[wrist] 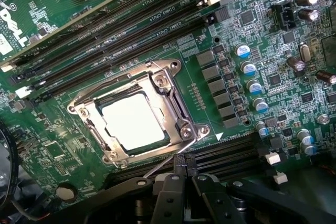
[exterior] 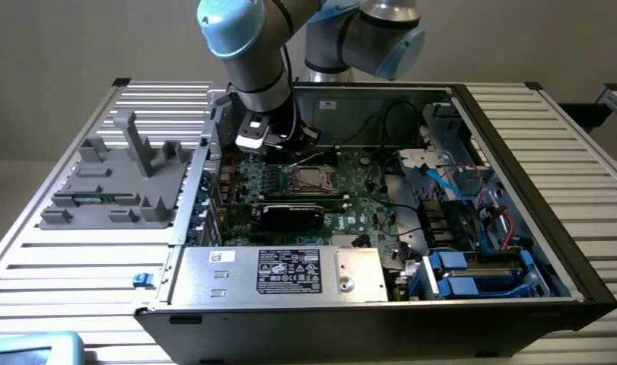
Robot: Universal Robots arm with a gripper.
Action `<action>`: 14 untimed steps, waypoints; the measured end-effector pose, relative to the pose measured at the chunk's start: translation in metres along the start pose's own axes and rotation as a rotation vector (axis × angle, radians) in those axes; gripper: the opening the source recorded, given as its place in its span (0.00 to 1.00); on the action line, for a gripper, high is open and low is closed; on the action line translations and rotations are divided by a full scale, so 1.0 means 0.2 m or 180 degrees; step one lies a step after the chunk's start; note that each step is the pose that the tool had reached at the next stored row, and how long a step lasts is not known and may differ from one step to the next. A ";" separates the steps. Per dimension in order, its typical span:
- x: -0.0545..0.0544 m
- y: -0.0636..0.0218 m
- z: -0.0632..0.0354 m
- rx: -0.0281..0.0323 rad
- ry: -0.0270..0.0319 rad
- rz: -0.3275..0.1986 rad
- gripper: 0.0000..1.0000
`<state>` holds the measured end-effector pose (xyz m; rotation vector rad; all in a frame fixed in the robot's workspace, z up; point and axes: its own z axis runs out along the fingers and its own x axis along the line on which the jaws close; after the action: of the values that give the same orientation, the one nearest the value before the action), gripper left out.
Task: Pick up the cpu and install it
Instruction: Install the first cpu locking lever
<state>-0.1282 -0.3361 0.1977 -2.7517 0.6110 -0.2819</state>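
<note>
Both views show the socket [exterior: 310, 179]; wrist view shows cpu [wrist: 134, 121] seated inside

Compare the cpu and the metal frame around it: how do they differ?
The cpu is a plain, bright, solid square; the metal frame is an open border with screws at its corners. The cpu sits inside; the metal frame rings it. Both are silvery.
</note>
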 end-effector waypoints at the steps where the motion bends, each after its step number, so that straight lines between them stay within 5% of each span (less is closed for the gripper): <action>1: 0.00 -0.001 0.001 0.0000 0.0000 0.0000 0.11; 14: 0.01 0.002 0.016 -0.0001 0.0000 0.0001 0.11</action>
<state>-0.1265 -0.3361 0.1947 -2.7519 0.6113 -0.2818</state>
